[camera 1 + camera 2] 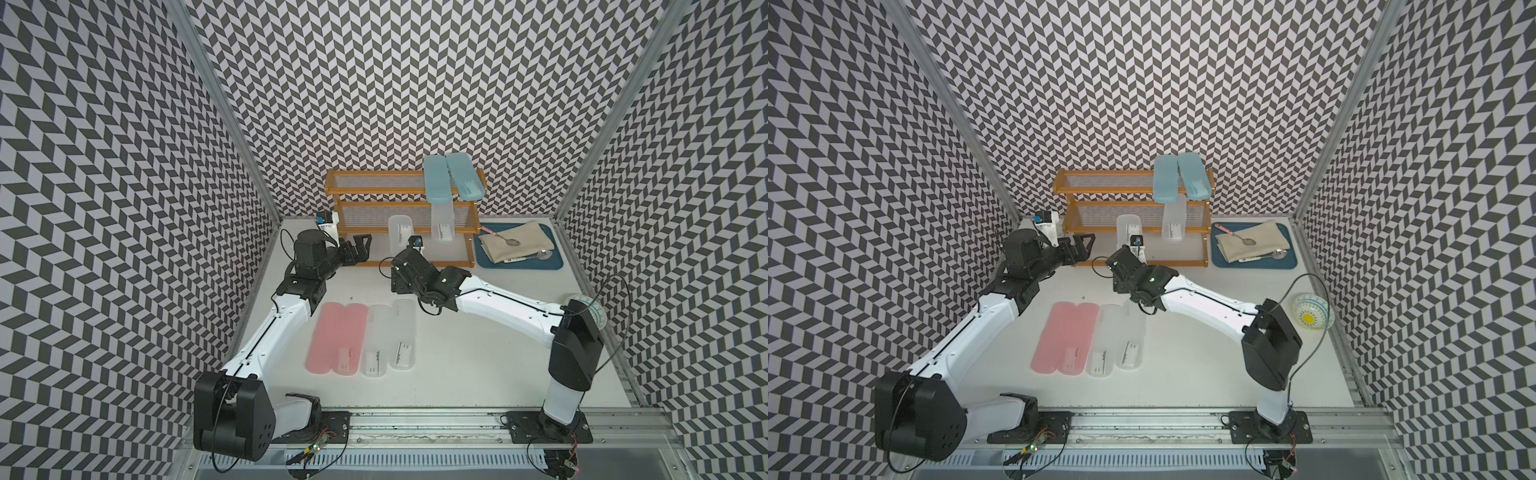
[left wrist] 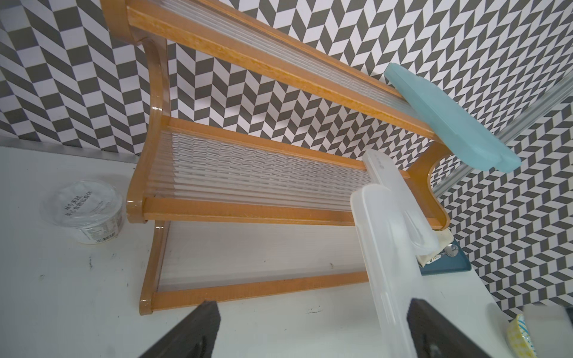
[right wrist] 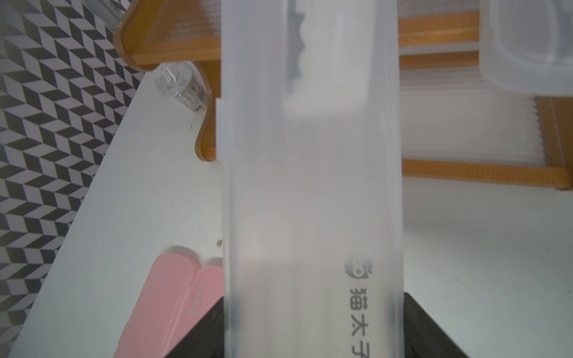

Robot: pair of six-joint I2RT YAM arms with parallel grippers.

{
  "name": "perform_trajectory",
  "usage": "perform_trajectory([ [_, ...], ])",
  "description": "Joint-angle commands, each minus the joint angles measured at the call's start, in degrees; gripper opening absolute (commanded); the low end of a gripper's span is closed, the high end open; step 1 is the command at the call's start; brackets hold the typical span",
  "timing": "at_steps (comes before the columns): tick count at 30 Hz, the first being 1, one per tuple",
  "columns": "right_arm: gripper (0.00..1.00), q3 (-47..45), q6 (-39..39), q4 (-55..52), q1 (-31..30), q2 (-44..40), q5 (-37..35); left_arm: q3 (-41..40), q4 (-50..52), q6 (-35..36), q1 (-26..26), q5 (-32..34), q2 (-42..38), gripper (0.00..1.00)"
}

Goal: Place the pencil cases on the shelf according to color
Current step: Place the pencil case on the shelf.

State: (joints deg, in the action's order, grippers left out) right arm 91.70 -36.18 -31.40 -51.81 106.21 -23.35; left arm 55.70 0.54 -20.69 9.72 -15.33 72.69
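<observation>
The shelf (image 1: 374,192) stands at the back, with two light blue pencil cases (image 1: 436,180) side by side on the right of its top tier. A frosted clear case (image 1: 442,226) leans on the middle tier below them. My right gripper (image 1: 404,254) is shut on the near end of another clear case (image 3: 313,186), whose far end reaches the middle tier's front rail. My left gripper (image 2: 313,310) hangs open and holds nothing, by the shelf's left end, just beside that held case. Two pink cases (image 1: 332,338) and two clear cases (image 1: 388,336) lie flat on the table.
A dark blue tray (image 1: 552,262) with beige cloth and spoons sits right of the shelf. A patterned bowl (image 1: 1312,318) stands near the right wall. A small clear plastic cup (image 2: 86,214) stands by the shelf's left end near the wall.
</observation>
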Motion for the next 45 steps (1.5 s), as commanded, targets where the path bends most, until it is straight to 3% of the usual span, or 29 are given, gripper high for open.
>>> perform_trajectory([
  [1,0.64,5.44,3.43,0.4,2.77,3.47,0.19,0.55,-0.93,-0.92,0.11,-1.98,-0.17,1.0],
  [9,0.66,16.82,6.56,-2.64,8.75,12.17,1.52,0.48,-1.6,-1.55,-0.01,-3.3,-1.22,1.0],
  [19,0.72,26.66,8.06,-3.83,11.45,18.58,1.98,0.42,-1.62,-1.3,-0.05,-3.29,-2.31,0.99],
  [31,0.78,31.7,7.6,-4.9,13.48,22.5,3.04,0.63,-1.37,-1.11,-0.23,-3.39,-2.5,1.0],
  [37,0.86,31.97,7.55,-4.83,13.49,22.24,3.14,0.78,-0.9,-0.5,-0.82,-2.45,-3.31,1.0],
  [45,0.88,31.35,7.75,-5.14,13.41,19.78,3.94,0.74,-1.03,-0.36,-0.92,-2.52,-3.08,1.0],
])
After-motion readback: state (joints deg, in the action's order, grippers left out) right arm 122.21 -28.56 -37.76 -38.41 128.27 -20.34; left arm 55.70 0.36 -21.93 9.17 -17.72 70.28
